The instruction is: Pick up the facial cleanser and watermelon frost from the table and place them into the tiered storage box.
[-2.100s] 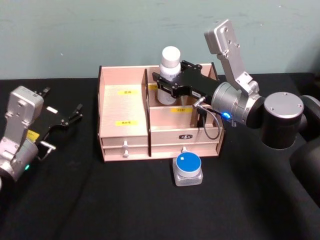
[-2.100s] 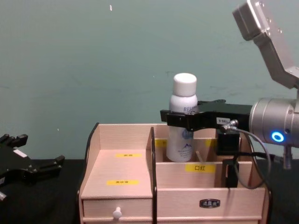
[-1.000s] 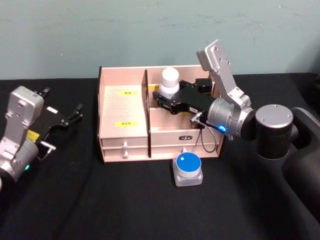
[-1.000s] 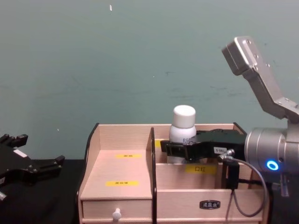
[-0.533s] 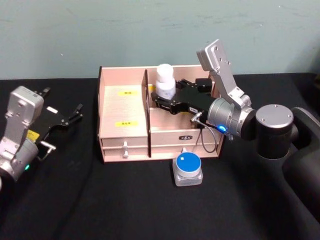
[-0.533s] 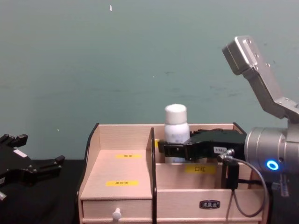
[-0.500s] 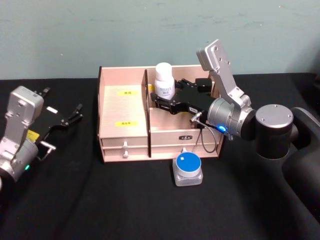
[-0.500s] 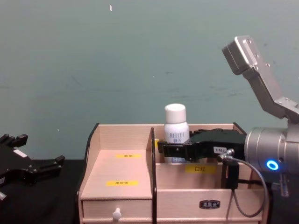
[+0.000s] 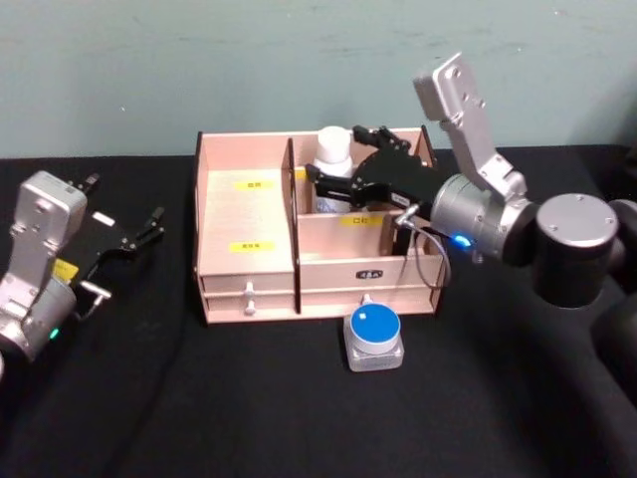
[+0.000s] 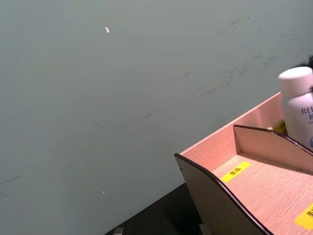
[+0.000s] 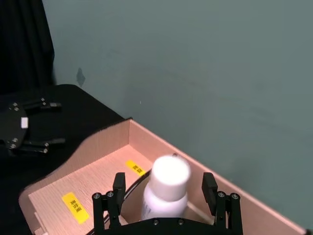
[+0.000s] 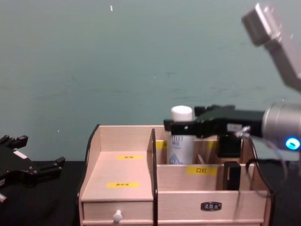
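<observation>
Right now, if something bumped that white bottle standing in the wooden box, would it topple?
Probably prone to tip: the white bottle is tall and narrow. The compartment walls of the wooden box would likely catch it, though. Its smooth round body looks rigid, maybe slippery; the right pincer is open either side, not steadying it.

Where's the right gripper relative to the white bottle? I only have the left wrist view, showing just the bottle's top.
Observer: The right gripper is open, a finger on each side of the white bottle, gaps both sides.
Operator: Is the bottle seated?
Observer: It stands upright in the tiered storage box's rear compartment, right of the divider.
Operator: What's left on the table?
Observer: A blue-topped square container in front of the box; the left gripper sits parked, open, at the table's left.
</observation>
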Controlling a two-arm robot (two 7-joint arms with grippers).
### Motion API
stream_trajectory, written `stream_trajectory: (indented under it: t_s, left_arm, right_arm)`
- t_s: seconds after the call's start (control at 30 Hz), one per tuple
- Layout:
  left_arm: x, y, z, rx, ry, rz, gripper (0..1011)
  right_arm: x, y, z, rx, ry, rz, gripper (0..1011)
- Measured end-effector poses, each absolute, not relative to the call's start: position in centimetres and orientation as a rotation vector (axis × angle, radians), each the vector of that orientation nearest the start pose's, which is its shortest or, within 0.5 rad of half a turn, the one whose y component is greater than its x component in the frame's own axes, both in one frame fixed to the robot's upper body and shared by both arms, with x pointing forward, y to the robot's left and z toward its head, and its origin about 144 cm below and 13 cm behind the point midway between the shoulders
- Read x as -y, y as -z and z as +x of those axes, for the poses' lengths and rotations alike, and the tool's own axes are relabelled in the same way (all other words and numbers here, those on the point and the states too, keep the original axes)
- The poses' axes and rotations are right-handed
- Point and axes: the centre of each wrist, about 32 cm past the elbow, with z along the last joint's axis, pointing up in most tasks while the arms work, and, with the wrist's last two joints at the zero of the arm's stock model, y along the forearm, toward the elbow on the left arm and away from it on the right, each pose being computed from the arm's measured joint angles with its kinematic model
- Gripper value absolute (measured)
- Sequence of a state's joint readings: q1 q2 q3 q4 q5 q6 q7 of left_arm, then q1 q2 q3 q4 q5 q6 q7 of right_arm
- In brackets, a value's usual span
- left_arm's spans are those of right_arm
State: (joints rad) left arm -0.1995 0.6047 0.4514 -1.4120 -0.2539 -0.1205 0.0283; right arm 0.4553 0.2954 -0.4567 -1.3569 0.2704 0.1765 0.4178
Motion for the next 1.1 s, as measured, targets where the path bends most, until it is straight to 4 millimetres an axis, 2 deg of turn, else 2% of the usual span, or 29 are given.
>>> stream_trajectory:
  t_s: [0.13, 0.27, 0.5, 0.63, 0.7, 0.8, 1.1]
  left_arm:
    - [-31.0, -114.0, 48.9, 0.285, -1.248, 0.305, 1001]
    - [-31.0, -114.0, 48.9, 0.285, -1.248, 0.305, 1001]
    - [-31.0, -114.0, 48.9, 0.285, -1.248, 0.304, 1001]
    - [-31.0, -114.0, 48.9, 0.285, -1.248, 0.304, 1001]
    - [-31.0, -114.0, 48.9, 0.285, -1.248, 0.305, 1001]
    - [-31.0, -114.0, 48.9, 0.285, -1.248, 0.304, 1001]
    - [-31.0, -114.0, 48.9, 0.285, -1.248, 0.304, 1001]
  right_arm:
    - [20.6, -123.5, 54.4, 0.104, 0.816, -0.207, 1002]
    - [21.1, -124.7, 52.4, 0.130, 0.820, -0.237, 1002]
    - [22.1, -125.3, 48.8, 0.129, 0.823, -0.271, 1003]
    - [23.2, -124.3, 45.9, 0.060, 0.817, -0.300, 1002]
    - [23.3, -124.1, 45.6, 0.046, 0.819, -0.303, 1003]
    - [24.0, -122.8, 43.7, -0.023, 0.825, -0.315, 1002]
    - [24.8, -120.0, 41.3, -0.149, 0.852, -0.333, 1003]
